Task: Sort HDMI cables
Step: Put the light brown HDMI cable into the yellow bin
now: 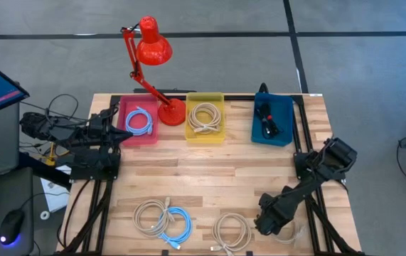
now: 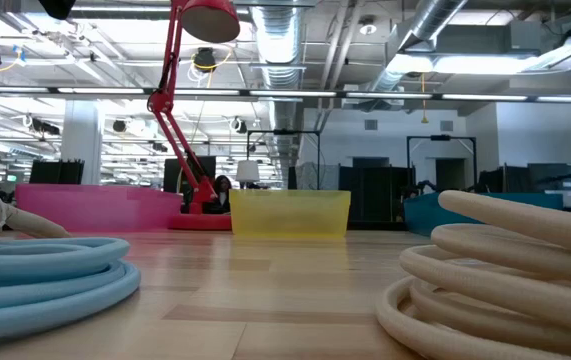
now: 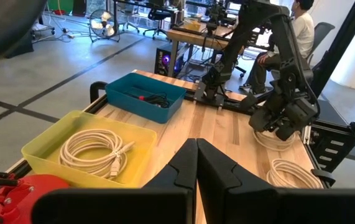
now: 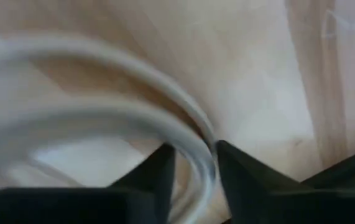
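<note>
A light blue coil (image 1: 139, 121) lies in the pink tray (image 1: 126, 136). A beige coil (image 1: 204, 117) fills the yellow tray (image 1: 204, 98), and a black bundle (image 1: 268, 122) sits in the blue tray (image 1: 282, 114). Near the table's near edge lie a beige coil (image 1: 149, 213), a light blue coil (image 1: 178, 225) and a beige coil (image 1: 232, 232). My right gripper (image 4: 194, 167) is down on a fourth beige coil (image 1: 288, 232) at the near right. My left gripper (image 3: 196, 163) is shut and empty beside the pink tray. My right gripper pinches a strand of the beige coil (image 4: 203, 163) between its two fingers, coming from above and slanting down. The strand runs through the gap between the fingers. The rest of the coil (image 3: 275, 139) lies flat on the table.
A red desk lamp (image 1: 153, 44) stands with its base (image 1: 172, 112) between the pink and yellow trays. The middle of the wooden table (image 1: 210, 171) is bare. In the low view a blue coil (image 2: 45, 272) and a beige coil (image 2: 505, 275) lie close to the camera. A person sits beyond the table (image 3: 298, 28).
</note>
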Available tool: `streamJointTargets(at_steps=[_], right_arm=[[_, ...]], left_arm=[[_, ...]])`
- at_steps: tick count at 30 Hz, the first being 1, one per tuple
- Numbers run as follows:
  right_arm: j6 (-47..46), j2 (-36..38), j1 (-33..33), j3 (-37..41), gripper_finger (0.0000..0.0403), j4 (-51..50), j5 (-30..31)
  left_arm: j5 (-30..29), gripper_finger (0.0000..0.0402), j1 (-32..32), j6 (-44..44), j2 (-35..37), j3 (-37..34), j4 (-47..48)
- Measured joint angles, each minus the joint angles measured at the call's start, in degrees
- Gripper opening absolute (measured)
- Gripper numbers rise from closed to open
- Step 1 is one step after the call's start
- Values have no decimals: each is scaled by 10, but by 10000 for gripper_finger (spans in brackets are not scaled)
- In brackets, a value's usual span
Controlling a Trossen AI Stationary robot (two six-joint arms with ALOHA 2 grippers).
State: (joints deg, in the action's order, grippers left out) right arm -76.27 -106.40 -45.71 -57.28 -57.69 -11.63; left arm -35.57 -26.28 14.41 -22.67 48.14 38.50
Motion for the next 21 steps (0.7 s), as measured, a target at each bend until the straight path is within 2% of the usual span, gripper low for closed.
streamJointTargets(at_steps=[3,4,9,12,21], right_arm=[[6,7,-1,3,33,-4,8],[14,13,-1,4,22,-5,10],[-1,37,4,9,30,-35,35],[-1,70,14,7,14,-41,52],[-3,191,76,7,14,-68,155]], left_arm=[[0,5,0,0,0,0,0],[0,5,0,0,0,0,0],[0,5,0,0,0,0,0],[0,5,0,0,0,0,0],[0,5,0,0,0,0,0]])
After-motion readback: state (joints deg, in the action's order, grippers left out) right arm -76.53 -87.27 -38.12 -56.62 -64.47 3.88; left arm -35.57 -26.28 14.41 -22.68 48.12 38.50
